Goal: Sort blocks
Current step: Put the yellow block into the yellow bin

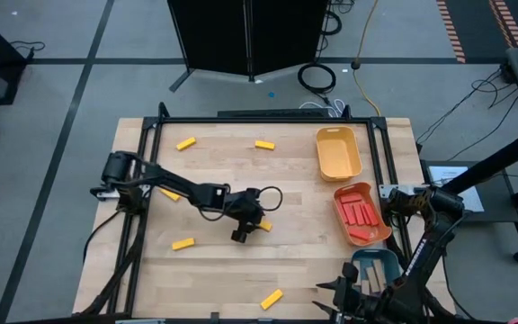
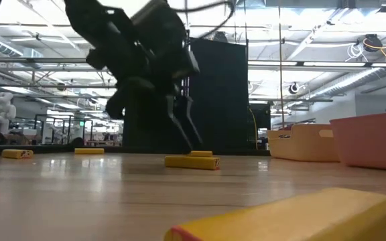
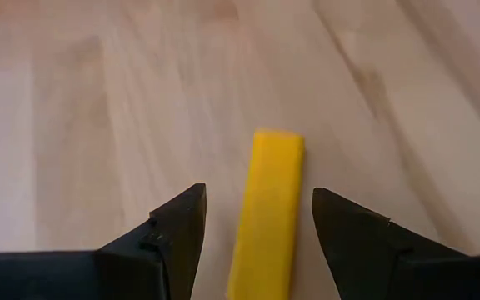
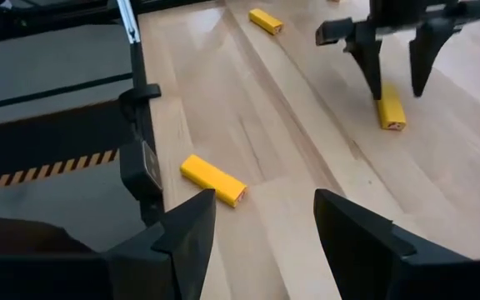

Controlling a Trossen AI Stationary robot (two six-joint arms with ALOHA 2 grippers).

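Observation:
Several yellow blocks lie flat on the wooden table (image 1: 241, 270). My left gripper (image 1: 252, 227) hovers open near the table's middle, slanting down. Its two fingers stand just above and on either side of one yellow block (image 3: 269, 208), touching nothing; the right wrist view shows that block (image 4: 391, 110) under the left gripper (image 4: 394, 62). My right gripper (image 4: 261, 225) waits open at the near right edge, with nothing between its fingers. Red blocks (image 1: 360, 214) lie in the orange tray (image 1: 373, 236), and tan wooden ones (image 1: 378, 274) lie in the teal tray (image 1: 367, 258).
A yellow-orange tray (image 1: 338, 153) stands at the far right. Loose yellow blocks lie at the far left (image 1: 185, 142), far middle (image 1: 264, 144), left (image 1: 183, 243) and near edge (image 1: 271, 299). A black metal frame (image 1: 268, 117) borders the table.

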